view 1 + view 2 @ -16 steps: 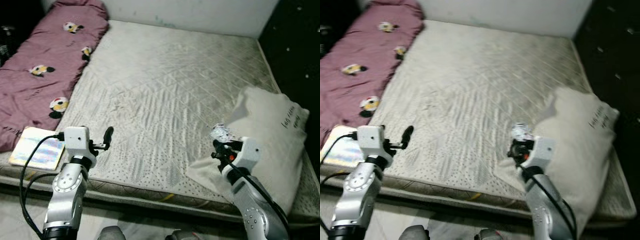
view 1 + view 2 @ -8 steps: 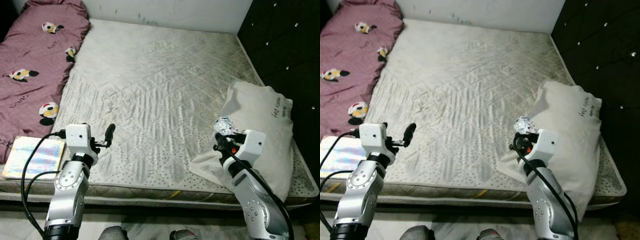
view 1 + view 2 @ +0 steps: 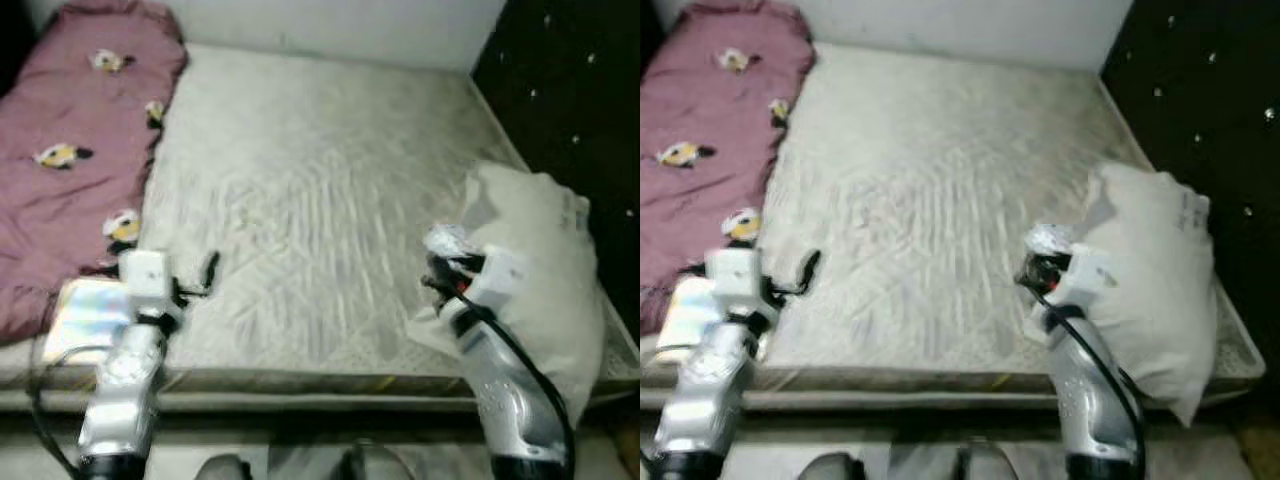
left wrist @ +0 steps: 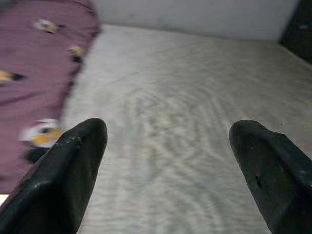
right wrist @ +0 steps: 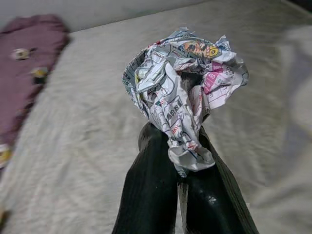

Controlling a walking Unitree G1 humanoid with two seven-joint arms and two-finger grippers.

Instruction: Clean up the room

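A crumpled ball of printed paper (image 5: pixel 180 83) sits in my right gripper (image 5: pixel 181 146), which is shut on it. In the eye views that paper ball (image 3: pixel 445 243) is held above the mattress's front right part, just left of the white pillow (image 3: pixel 545 270). My left gripper (image 4: pixel 165 165) is open, its two black fingers (image 4: pixel 68 175) spread wide over the bare mattress (image 3: pixel 320 180). It hovers near the front left of the bed (image 3: pixel 208 270), with nothing between the fingers.
A maroon blanket with cartoon prints (image 3: pixel 70 170) lies along the bed's left side. A shiny iridescent book (image 3: pixel 85 318) rests at the front left corner. A dark studded headboard (image 3: pixel 570 90) stands on the right. The white wall (image 3: pixel 330 25) runs behind.
The camera has shifted and the picture is now blurred. Both arms hold about the same pose; the right gripper still holds the paper ball.
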